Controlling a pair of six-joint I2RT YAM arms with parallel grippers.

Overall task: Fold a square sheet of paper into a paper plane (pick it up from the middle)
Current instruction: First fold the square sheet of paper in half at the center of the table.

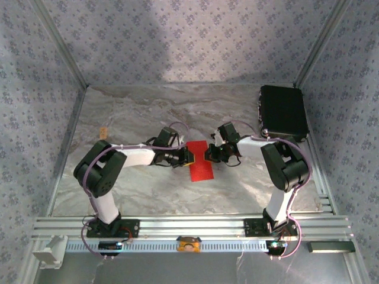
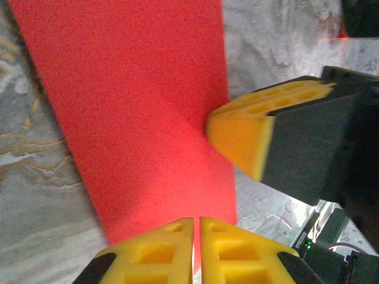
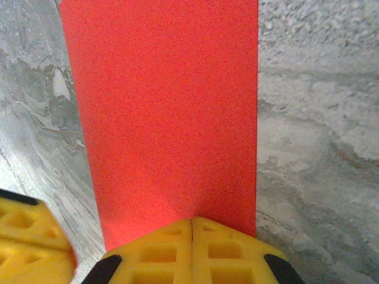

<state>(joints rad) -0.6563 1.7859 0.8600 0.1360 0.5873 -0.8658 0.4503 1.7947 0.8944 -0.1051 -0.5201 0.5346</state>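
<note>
The square sheet of paper [image 3: 166, 106] is running off the top edge in both wrist views. Its near edge is hiding behind the left end effector [image 2: 196, 248] and, opposite, behind the right end effector [image 3: 192, 248], which is holding the sheet.

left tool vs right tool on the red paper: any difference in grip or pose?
Left tool meets the red paper from its left edge; right tool from its right edge. Left tool's fingertips show a thin slit between them in its wrist view; right tool's fingertips meet flush. Shared: both are at the paper's edge, low over the table, facing each other.
</note>
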